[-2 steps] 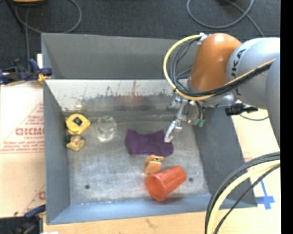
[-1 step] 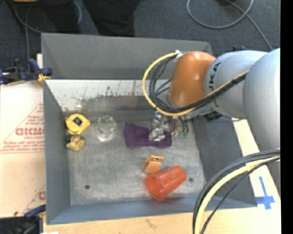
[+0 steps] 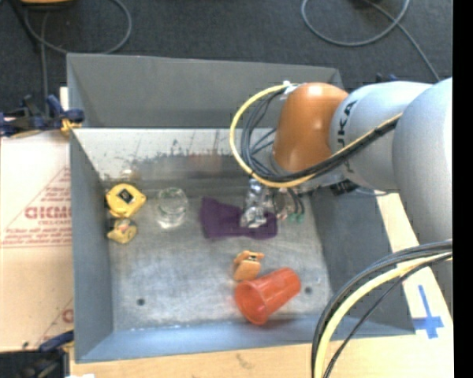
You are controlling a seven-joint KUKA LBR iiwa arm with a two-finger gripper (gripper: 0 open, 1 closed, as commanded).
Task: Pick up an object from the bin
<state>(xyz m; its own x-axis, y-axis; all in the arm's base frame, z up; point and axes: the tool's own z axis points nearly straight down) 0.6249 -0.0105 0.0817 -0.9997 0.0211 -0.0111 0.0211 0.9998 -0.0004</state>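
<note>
A dark floor crossed by black cables lies around the grey metal bin (image 3: 91, 274), into which the arm with its orange wrist cover reaches from the right. The gripper (image 3: 257, 211) is down at the right end of a crumpled purple cloth (image 3: 217, 219) near the middle of the bin floor, and whether it is released or clenched cannot be told. Left of the cloth lie a clear cup (image 3: 172, 208), a yellow block (image 3: 124, 199) and a small yellow toy (image 3: 122, 231), while toward the front wall sit a small orange piece (image 3: 247, 264) and a red-orange cup (image 3: 270, 294) on its side.
</note>
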